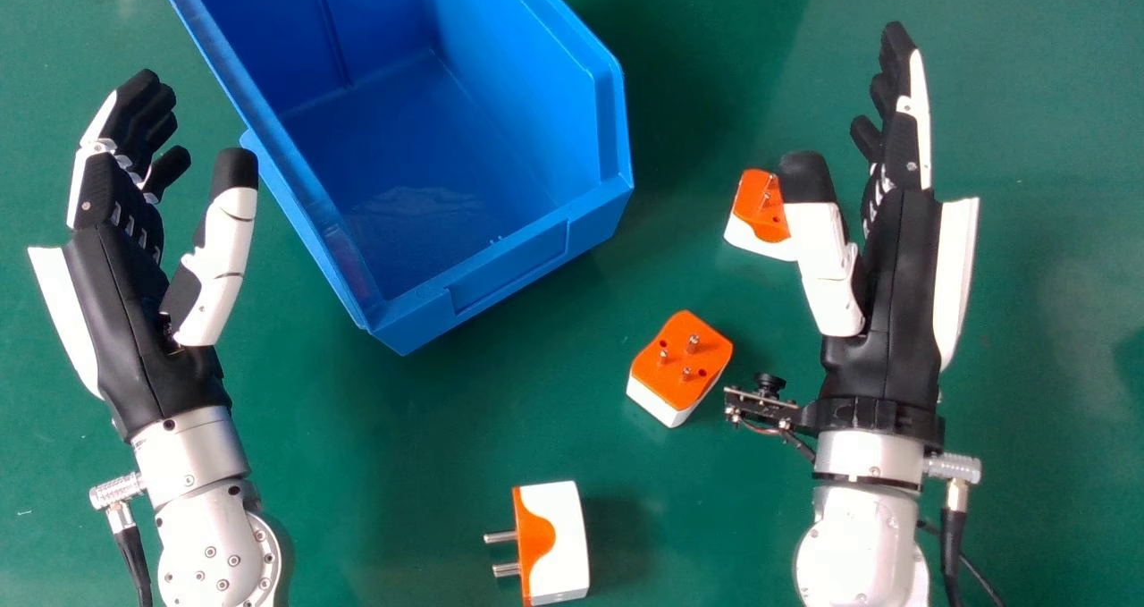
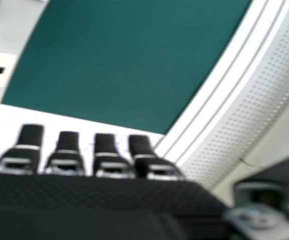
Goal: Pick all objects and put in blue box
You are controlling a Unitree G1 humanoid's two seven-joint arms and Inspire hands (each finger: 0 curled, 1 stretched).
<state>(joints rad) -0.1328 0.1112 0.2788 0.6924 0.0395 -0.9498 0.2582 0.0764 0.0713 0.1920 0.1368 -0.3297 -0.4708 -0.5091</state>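
Head view, left fingers (image 1: 132,120) and right fingers (image 1: 905,142) released, blue box (image 1: 509,267) between them, three orange-white plugs (image 1: 681,366) left of the right ones

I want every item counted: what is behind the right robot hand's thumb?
An orange-and-white plug adapter on the green table, metal pins up. The thumb of the right robot hand covers its right end, so any pin there cannot be seen.

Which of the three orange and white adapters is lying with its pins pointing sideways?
The adapter nearest the head view's bottom edge: its visible pins point to the left, while the other two adapters have theirs pointing up.
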